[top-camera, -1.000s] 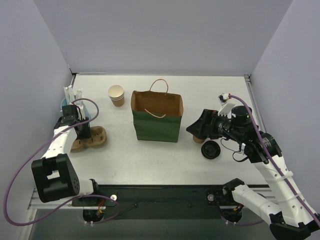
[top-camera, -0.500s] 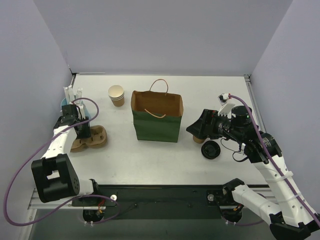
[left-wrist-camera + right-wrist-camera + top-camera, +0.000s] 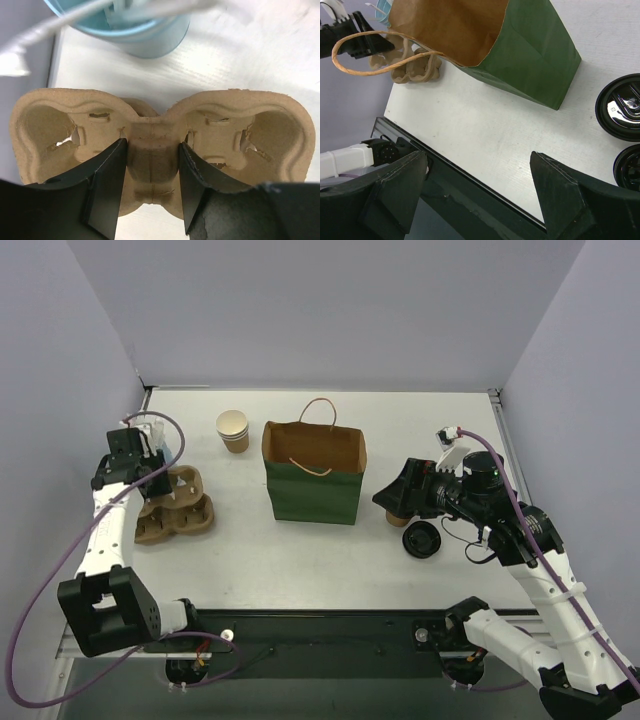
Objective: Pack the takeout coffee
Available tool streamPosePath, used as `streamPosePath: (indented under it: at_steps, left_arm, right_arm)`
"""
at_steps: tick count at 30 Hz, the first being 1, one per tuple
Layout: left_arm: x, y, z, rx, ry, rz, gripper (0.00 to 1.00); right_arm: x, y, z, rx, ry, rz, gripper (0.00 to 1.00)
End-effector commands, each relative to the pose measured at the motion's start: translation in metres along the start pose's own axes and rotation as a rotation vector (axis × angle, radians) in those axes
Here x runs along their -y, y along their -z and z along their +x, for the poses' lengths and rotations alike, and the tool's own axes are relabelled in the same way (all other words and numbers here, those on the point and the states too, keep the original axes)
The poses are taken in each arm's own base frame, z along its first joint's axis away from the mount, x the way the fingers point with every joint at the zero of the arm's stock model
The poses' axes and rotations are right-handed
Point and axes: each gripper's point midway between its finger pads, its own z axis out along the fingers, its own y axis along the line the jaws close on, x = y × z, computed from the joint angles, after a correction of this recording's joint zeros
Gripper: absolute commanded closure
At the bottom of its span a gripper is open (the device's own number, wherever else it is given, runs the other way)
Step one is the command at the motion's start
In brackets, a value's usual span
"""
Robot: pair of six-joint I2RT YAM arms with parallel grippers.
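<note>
The takeout coffee (image 3: 620, 107), black lid on, stands on the table (image 3: 300, 560) to the right of the green bag (image 3: 315, 495). A loose black lid (image 3: 422, 539) lies just beside it on the near side. The right gripper (image 3: 477, 167) hovers close by with jaws spread wide, holding nothing. At the far left, the left gripper (image 3: 150, 175) pinches the middle ridge of the pulp cup carrier (image 3: 50, 120), near a light blue cup (image 3: 150, 35).

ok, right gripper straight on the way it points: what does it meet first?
Most likely the side of the green paper bag. The right gripper tilts down, though, so it may touch bare table short of the bag; depth is unclear.
</note>
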Motion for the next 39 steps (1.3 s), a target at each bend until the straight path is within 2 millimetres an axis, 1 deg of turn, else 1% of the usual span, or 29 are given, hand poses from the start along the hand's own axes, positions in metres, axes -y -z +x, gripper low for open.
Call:
streamPosePath:
  at_steps: [1,3,4,5,7,8,10,11,12,13,14,15,16,18,19,21,22,23,24,25,26,28,29,32,34,35,37,38,39]
  left_arm:
    - [0.012,0.051,-0.042,0.111,0.062,0.065,0.50]
    - [0.026,0.071,-0.050,0.145,0.055,0.121,0.50]
    - [0.031,0.087,-0.060,0.172,0.059,0.141,0.50]
    - [0.042,0.100,-0.064,0.201,0.043,0.174,0.50]
    - [0.055,0.122,-0.071,0.232,0.048,0.215,0.50]
    - [0.062,0.143,-0.083,0.286,0.050,0.248,0.50]
    - [0.090,0.168,-0.088,0.314,0.061,0.347,0.50]
    - [0.100,0.188,-0.096,0.356,0.063,0.402,0.50]
    - [0.117,0.201,-0.095,0.366,0.040,0.460,0.50]
    - [0.124,0.210,-0.098,0.376,0.051,0.482,0.50]
    - [0.129,0.225,-0.105,0.409,0.052,0.502,0.50]
    - [0.143,0.237,-0.104,0.414,0.039,0.546,0.50]
    - [0.146,0.244,-0.107,0.428,0.044,0.553,0.50]
    - [0.162,0.261,-0.111,0.449,0.041,0.617,0.50]
    - [0.178,0.274,-0.111,0.459,0.043,0.677,0.50]
    - [0.194,0.285,-0.112,0.469,0.044,0.737,0.51]
    - [0.203,0.295,-0.116,0.491,0.063,0.772,0.51]
    - [0.217,0.302,-0.112,0.486,0.046,0.813,0.51]
    - [0.225,0.306,-0.112,0.488,0.044,0.833,0.51]
    - [0.233,0.314,-0.116,0.505,0.050,0.859,0.51]
    - [0.249,0.314,-0.112,0.485,0.024,0.879,0.51]
    - [0.262,0.317,-0.114,0.482,0.014,0.891,0.51]
    - [0.273,0.319,-0.116,0.479,0.004,0.899,0.51]
    - [0.289,0.319,-0.122,0.483,0.001,0.910,0.51]
    - [0.295,0.321,-0.126,0.490,0.009,0.925,0.51]
    - [0.300,0.318,-0.126,0.483,0.009,0.927,0.51]
    - [0.305,0.321,-0.128,0.477,0.028,0.947,0.51]
    - [0.307,0.319,-0.128,0.470,0.037,0.950,0.51]
    - [0.310,0.317,-0.126,0.456,0.053,0.954,0.51]
  right_arm:
    - [-0.009,0.003,-0.004,0.018,0.001,-0.040,0.13]
    - [-0.008,0.003,-0.003,0.017,0.004,-0.034,0.13]
    - [-0.006,0.002,-0.002,0.013,0.002,-0.026,0.13]
    - [-0.005,0.002,-0.001,0.010,0.001,-0.019,0.13]
    - [-0.004,0.003,0.000,0.003,-0.008,-0.015,0.13]
    - [-0.005,0.004,0.000,-0.001,-0.013,-0.018,0.13]
    - [-0.005,0.006,0.001,0.004,-0.013,-0.015,0.13]
    - [-0.004,0.007,0.001,0.004,-0.017,-0.009,0.13]
    - [-0.003,0.008,0.001,0.011,-0.017,0.000,0.13]
    - [-0.002,0.009,0.002,0.013,-0.015,0.002,0.13]
    - [-0.001,0.009,0.002,0.014,-0.014,0.007,0.13]
    - [0.002,0.008,0.002,0.016,-0.014,0.017,0.13]
    - [0.004,0.006,0.004,0.011,-0.016,0.026,0.13]
    - [0.008,0.003,0.005,0.002,-0.013,0.042,0.13]
    - [0.011,0.001,0.004,0.004,-0.016,0.055,0.13]
    - [0.011,-0.002,0.001,0.001,-0.019,0.064,0.14]
    - [0.011,-0.003,0.000,0.001,-0.021,0.067,0.14]
    - [0.010,-0.002,-0.002,0.006,-0.021,0.064,0.14]
    - [0.009,-0.001,-0.003,0.010,-0.021,0.061,0.14]
    - [0.009,-0.001,-0.003,0.010,-0.021,0.063,0.14]
    - [0.009,0.000,-0.003,0.017,-0.022,0.064,0.14]
    - [0.009,0.002,-0.003,0.023,-0.023,0.064,0.14]
    - [0.010,0.003,-0.002,0.024,-0.025,0.065,0.14]
    - [0.009,0.006,-0.003,0.035,-0.023,0.063,0.14]
    - [0.010,0.006,-0.002,0.036,-0.019,0.069,0.14]
    - [0.010,0.007,-0.002,0.037,-0.012,0.065,0.14]
    - [0.003,0.006,-0.002,0.025,0.022,0.023,0.14]
    - [-0.002,0.005,-0.005,0.035,0.082,-0.013,0.14]
    - [-0.010,0.005,-0.004,0.020,0.122,-0.065,0.15]
